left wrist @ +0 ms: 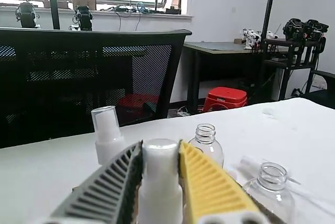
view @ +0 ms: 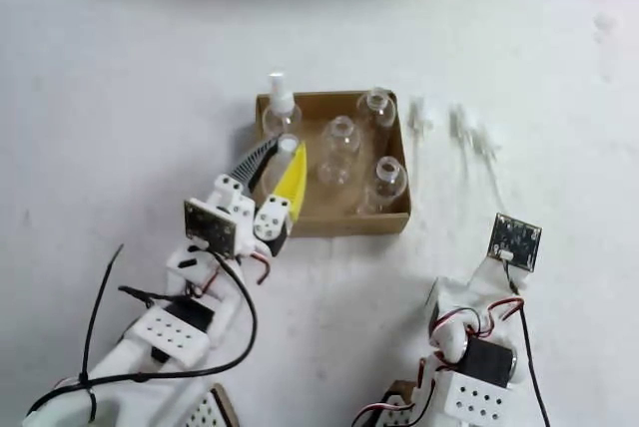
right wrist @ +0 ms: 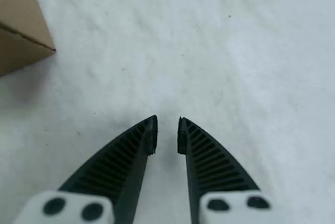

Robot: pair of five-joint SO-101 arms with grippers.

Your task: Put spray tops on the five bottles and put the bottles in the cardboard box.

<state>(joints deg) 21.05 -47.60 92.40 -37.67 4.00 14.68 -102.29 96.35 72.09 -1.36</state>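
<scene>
- In the brown cardboard box: left tool, grey and yellow fingers clamped on white-topped clear spray bottle.
- Same box: second topped bottle, three open-necked clear bottles.
- Right tool: over white worktop, slightly parted, empty.

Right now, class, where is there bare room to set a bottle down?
Bare: the table left of the cardboard box, and in front of it toward the right gripper. Crowded: inside the box, where the left gripper holds a bottle, and around the spray tops.
</scene>
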